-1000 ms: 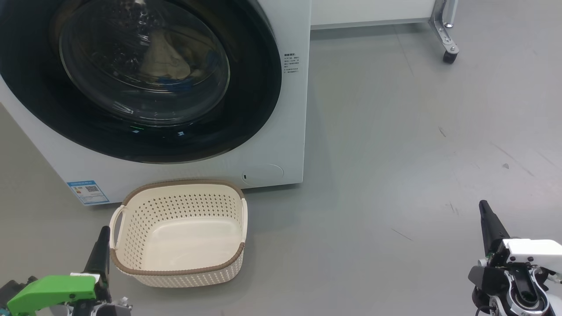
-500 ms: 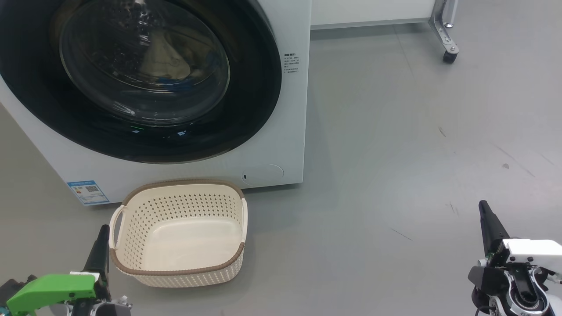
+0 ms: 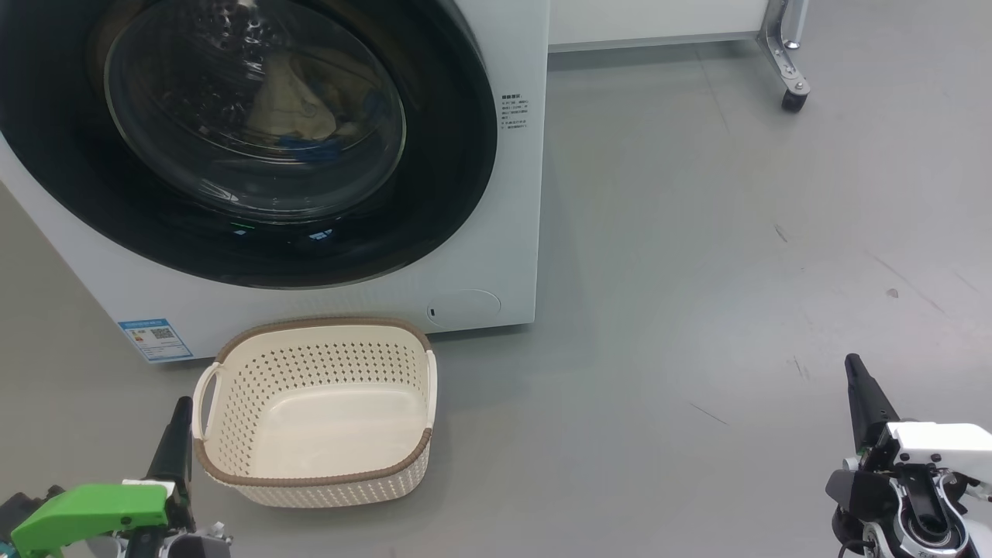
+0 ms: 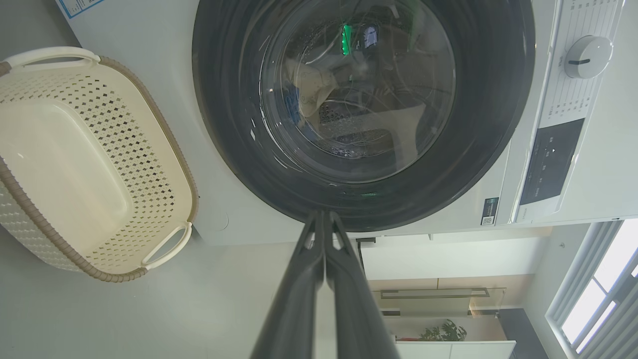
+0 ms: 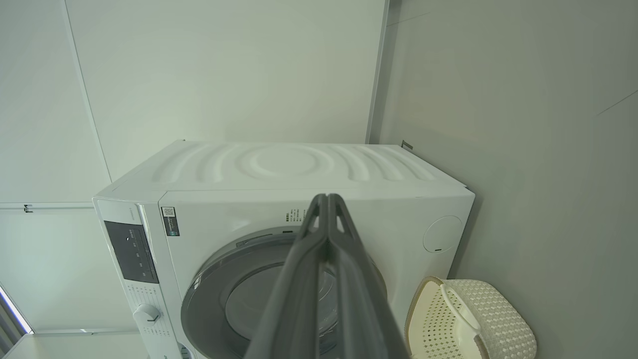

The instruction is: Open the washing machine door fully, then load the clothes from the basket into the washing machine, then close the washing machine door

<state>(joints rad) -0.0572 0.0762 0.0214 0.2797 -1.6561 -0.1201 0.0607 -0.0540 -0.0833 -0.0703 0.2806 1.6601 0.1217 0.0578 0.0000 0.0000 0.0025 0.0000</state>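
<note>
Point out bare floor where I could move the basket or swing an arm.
Widest bare floor: right of the machine and basket, bounded by the castor at the far end and the right gripper at the near end. Inside the basket is also bare. Crowded: the basket sits close before the machine, below the door, and the left gripper is beside it.

Surroundings: floor, furniture leg, room background.
Noted matte grey floor [image 3: 697, 232], marked by thin dark scuffs [image 3: 779, 232] at 3 o'clock of head view, with a small speck [image 3: 893, 293] just past them toward 4. At 1 o'clock, silver metal leg [image 3: 784, 66] ending in a black caster [image 3: 794, 99] resting on the floor; white panel [image 3: 651, 19] beside it at 12. In left wrist view, bright window [image 4: 605, 294] at 4 o'clock, green plant [image 4: 447, 331] at 5.
</note>
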